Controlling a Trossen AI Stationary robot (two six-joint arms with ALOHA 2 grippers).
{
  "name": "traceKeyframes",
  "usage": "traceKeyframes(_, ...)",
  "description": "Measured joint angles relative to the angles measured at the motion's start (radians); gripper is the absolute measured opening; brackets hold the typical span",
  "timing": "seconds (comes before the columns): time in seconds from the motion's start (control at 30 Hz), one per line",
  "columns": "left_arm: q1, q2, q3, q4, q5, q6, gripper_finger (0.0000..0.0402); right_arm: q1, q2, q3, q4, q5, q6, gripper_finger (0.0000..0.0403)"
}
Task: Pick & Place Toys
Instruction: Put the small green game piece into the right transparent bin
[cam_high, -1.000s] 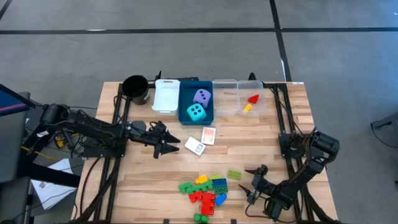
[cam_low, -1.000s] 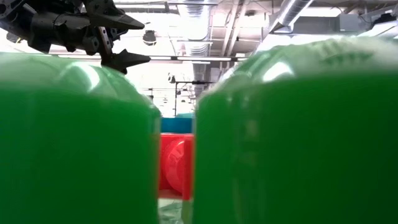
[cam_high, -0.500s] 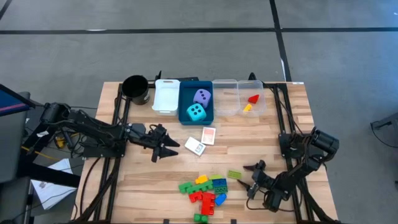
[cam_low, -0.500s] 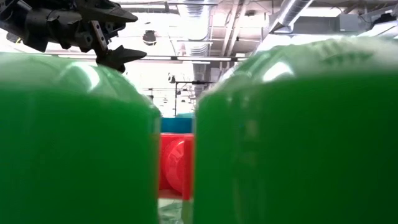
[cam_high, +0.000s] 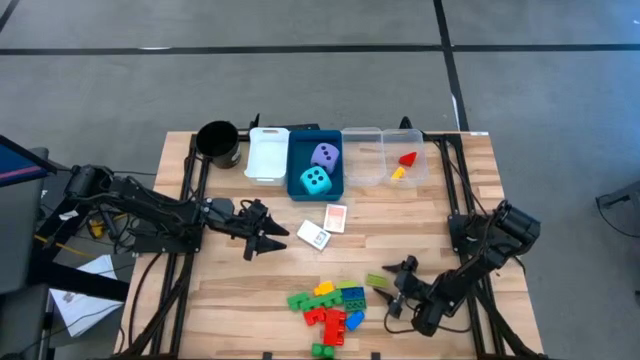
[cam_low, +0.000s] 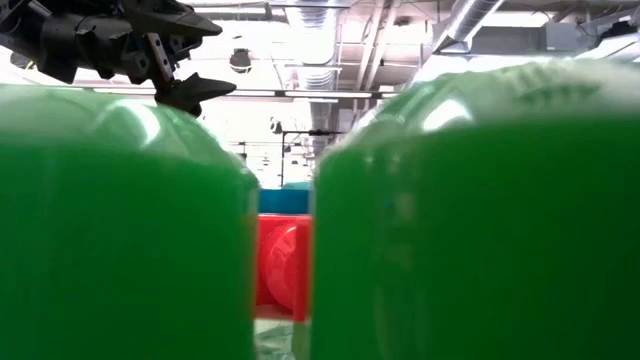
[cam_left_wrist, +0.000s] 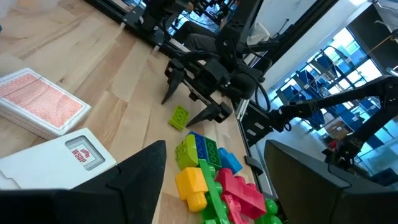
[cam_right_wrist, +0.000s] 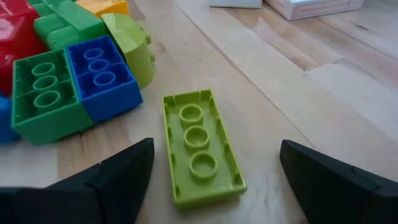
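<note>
Right gripper (cam_high: 392, 289): sat low over the near right part of the table (cam_high: 440, 215), fingers spread wide, one to each side of the lime flat brick (cam_right_wrist: 201, 147) and not touching it.
Lime flat brick: lay flat on the wood, hollow underside up (three tubes in a row), just beside the brick pile (cam_high: 328, 305) and apart from it.
Brick pile: red, green, yellow and blue pieces heaped near the table's front edge; a green and a blue brick (cam_right_wrist: 102, 76) sat side by side at the edge nearest the lime one.
Left gripper (cam_high: 272, 236): hung above the table left of the middle, fingers apart and holding nothing, tips pointing toward the card packs.
Card packs: one white pack (cam_high: 314, 237) just ahead of the left fingertips, one red-backed pack (cam_high: 336, 217) beside it, between the trays and the brick pile.
Dice: cyan die (cam_high: 315, 180) and lavender die (cam_high: 324, 155) both sat in the blue tray (cam_high: 296, 160), touching each other.
Clear trays (cam_high: 384, 155): the right one held a red piece (cam_high: 407, 158) and a yellow piece (cam_high: 398, 173).
White tray (cam_high: 266, 155): stood left of the blue tray, with the black cup (cam_high: 217, 142) beyond it at the far left corner.
Low view (mostly blocked): green bricks (cam_low: 120, 230) filled it, a red one (cam_low: 281, 262) showing between them.
</note>
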Motion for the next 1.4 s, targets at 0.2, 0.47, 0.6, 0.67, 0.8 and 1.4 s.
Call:
traceKeyframes(0.2,0.0,0.0,0.0,0.0,0.0,0.0,0.0266,-0.035,-0.001,0.001,0.008,-0.031,-0.027,0.0304)
traceKeyframes(0.47,0.0,0.0,0.0,0.0,0.0,-0.019,0.0266,-0.042,0.001,-0.002,0.029,-0.028,-0.024,0.0204)
traceKeyframes(0.6,0.0,0.0,0.0,0.0,0.0,-0.019,0.0266,-0.049,0.004,-0.004,0.1,-0.031,-0.017,0.0128)
traceKeyframes(0.67,0.0,0.0,0.0,-0.001,0.0,-0.019,0.0266,-0.057,0.005,-0.004,0.16,-0.032,-0.018,0.0132)
traceKeyframes(0.8,0.0,0.0,0.0,-0.002,0.0,-0.018,0.0266,-0.063,-0.019,0.015,0.219,-0.107,-0.027,0.0132)
traceKeyframes(1.4,0.001,0.0,0.0,-0.055,-0.007,0.267,0.0266,-0.183,-0.532,0.052,0.189,0.065,-0.448,0.0132)
